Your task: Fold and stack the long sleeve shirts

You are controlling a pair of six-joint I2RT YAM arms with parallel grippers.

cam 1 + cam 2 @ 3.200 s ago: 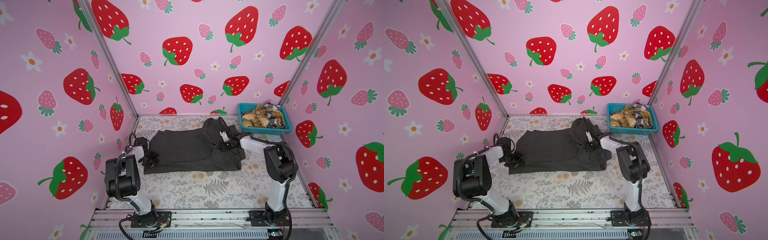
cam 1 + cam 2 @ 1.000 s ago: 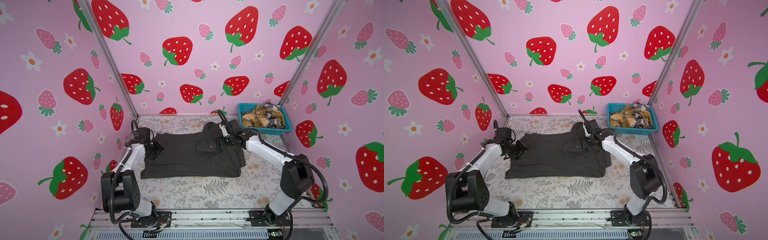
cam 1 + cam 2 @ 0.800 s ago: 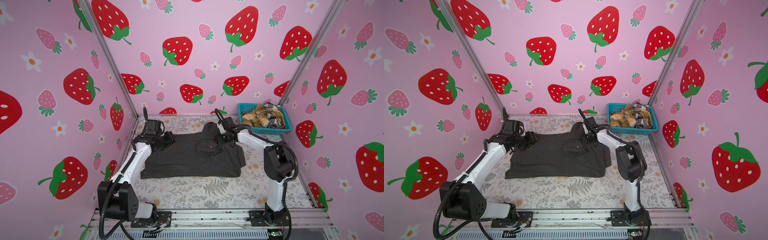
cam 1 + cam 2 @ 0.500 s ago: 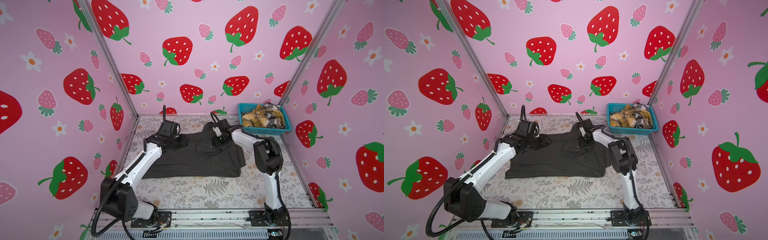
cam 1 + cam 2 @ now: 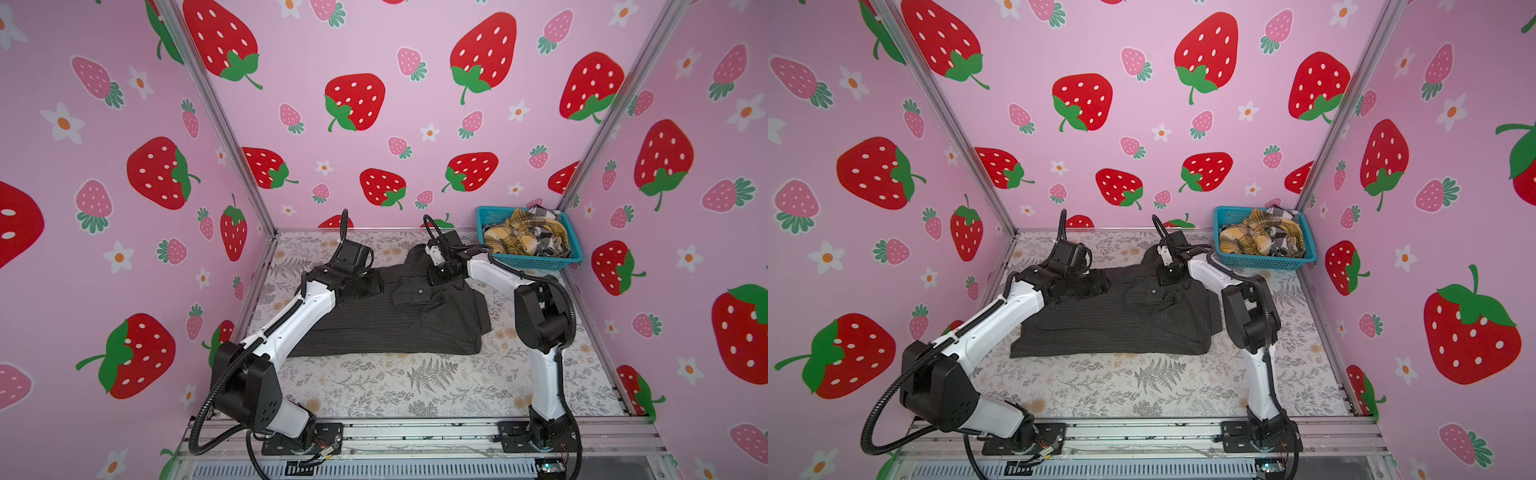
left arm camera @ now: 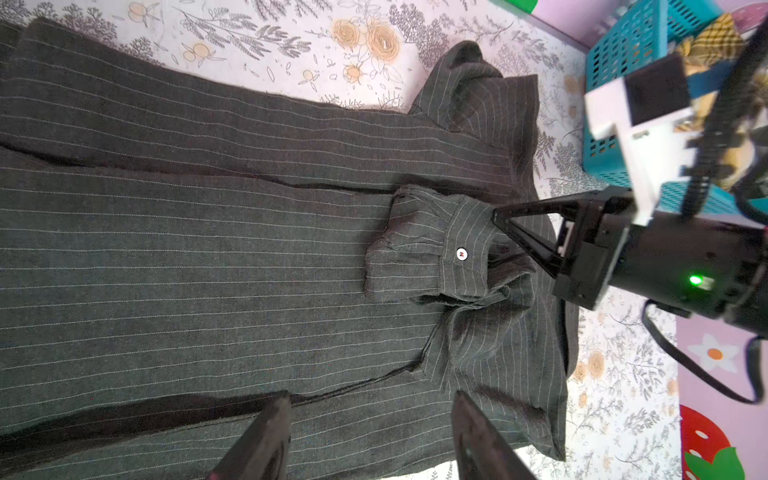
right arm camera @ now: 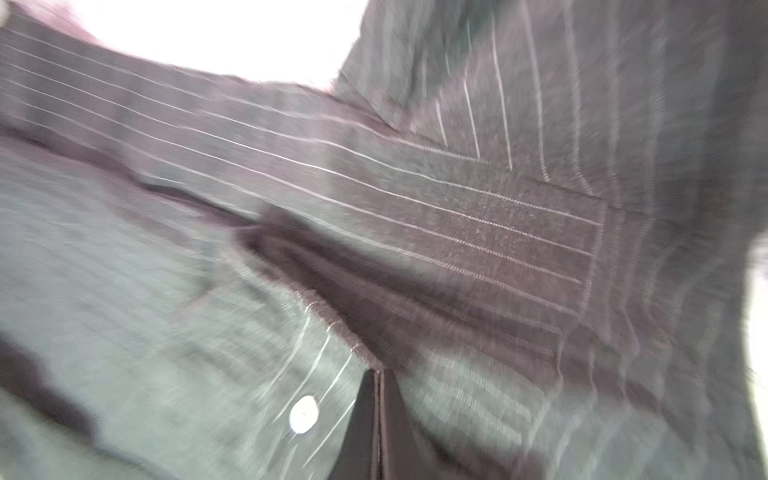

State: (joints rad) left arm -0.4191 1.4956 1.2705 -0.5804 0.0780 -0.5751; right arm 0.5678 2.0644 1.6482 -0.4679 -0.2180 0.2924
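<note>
Charcoal pinstriped shirt (image 5: 386, 324) lay flat mid-bench (image 5: 415, 382). Its long axis ran side to side, collar toward the basket (image 5: 532, 262), hem toward the left wall. Near edge left a broad bare strip up to the front rail. Far edge left only a narrow strip before the back wall. Right end effector (image 6: 498, 218) closed, pinching the folded-over sleeve cuff. Left end effector (image 6: 370, 436) open over the shirt's body, holding nothing. Mustard plaid shirt (image 5: 515, 239) and checked shirt (image 5: 542, 212) sat bunched in the basket, far right corner.
</note>
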